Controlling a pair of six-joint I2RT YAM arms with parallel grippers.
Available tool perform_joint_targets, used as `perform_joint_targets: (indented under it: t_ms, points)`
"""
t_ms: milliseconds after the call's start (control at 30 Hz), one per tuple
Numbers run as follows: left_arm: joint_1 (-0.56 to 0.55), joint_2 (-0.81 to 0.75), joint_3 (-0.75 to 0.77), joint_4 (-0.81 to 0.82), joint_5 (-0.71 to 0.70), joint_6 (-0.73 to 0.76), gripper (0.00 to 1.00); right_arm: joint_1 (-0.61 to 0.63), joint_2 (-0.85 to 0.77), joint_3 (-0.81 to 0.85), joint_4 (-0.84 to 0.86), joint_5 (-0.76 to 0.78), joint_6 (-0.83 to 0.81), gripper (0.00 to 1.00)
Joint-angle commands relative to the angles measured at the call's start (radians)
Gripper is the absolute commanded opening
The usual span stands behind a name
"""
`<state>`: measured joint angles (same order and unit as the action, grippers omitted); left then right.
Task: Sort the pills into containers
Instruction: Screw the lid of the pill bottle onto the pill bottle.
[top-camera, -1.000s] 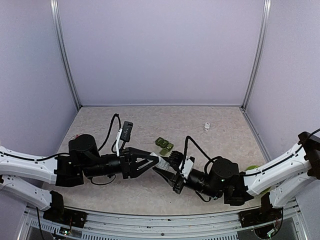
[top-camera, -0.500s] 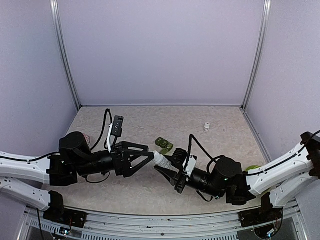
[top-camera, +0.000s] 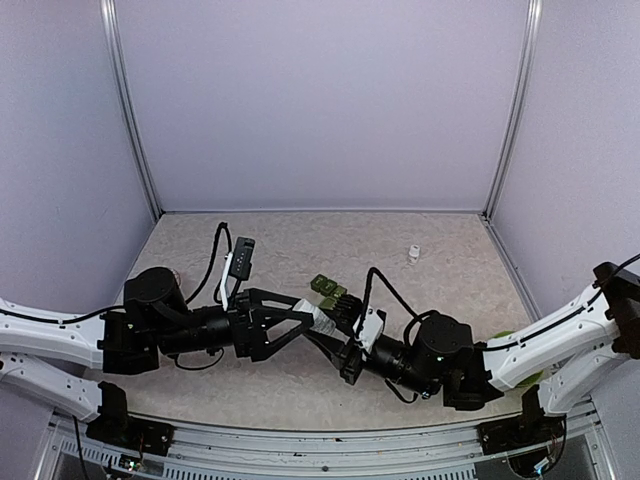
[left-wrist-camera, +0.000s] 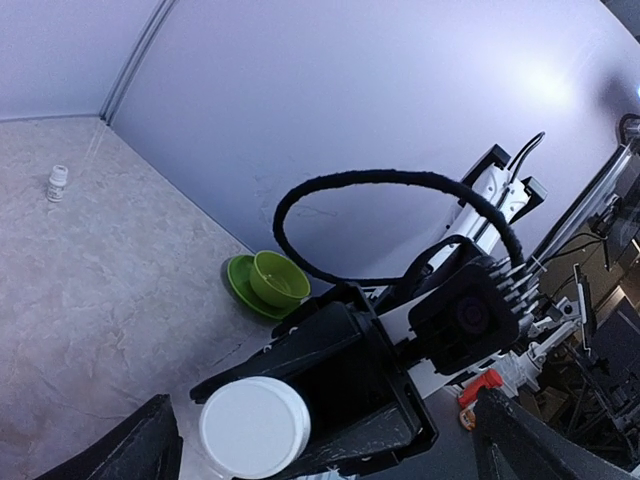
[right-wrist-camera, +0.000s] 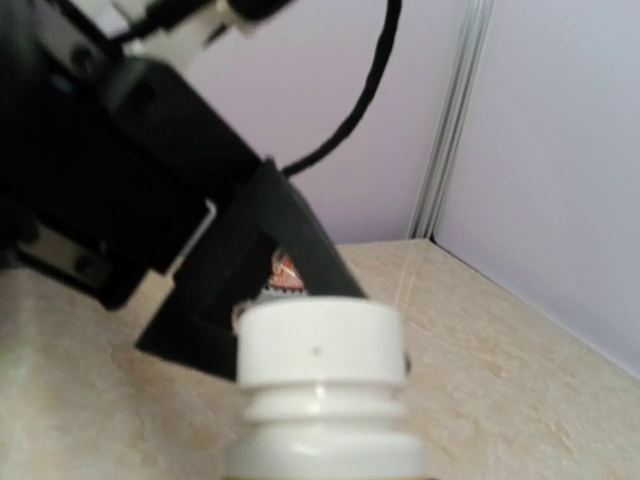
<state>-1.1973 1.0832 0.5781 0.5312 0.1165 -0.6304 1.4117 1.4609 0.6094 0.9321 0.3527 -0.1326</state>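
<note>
Reopened and pushed back in, the left gripper straddles the white pill bottle with jaws spread, probably regrasping its cap to unscrew. The right gripper clamps the bottle steady above the table.

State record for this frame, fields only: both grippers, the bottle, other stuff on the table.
left gripper: open, fingers either side of the cap
right gripper: shut on white bottle
cap: on the bottle
green pill box: on table, beyond the grippers
small white vial: far right of table
green bowl: right side, by right arm
</note>
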Motion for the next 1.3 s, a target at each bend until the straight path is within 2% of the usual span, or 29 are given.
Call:
perform_joint_targets:
  t_ms: [0, 300, 767, 1000, 1267]
  points:
    - [-0.014, -0.008, -0.009, 0.054, 0.015, 0.004, 0.99, 0.007, 0.028, 0.023, 0.003, 0.023, 0.011, 0.09]
    - [-0.036, 0.015, -0.014, 0.114, 0.039, -0.003, 0.99, 0.007, 0.071, 0.048, -0.009, 0.014, 0.021, 0.08]
    - [-0.043, -0.002, -0.010, 0.118, 0.034, 0.012, 0.99, 0.007, 0.132, 0.097, -0.038, -0.109, 0.040, 0.08]
    - [-0.043, -0.059, -0.023, 0.028, -0.048, 0.023, 0.99, -0.002, 0.036, 0.035, -0.014, -0.068, 0.041, 0.08]
    - [-0.043, -0.062, -0.026, 0.016, -0.045, 0.022, 0.99, -0.024, -0.043, -0.003, -0.037, 0.003, 0.025, 0.08]
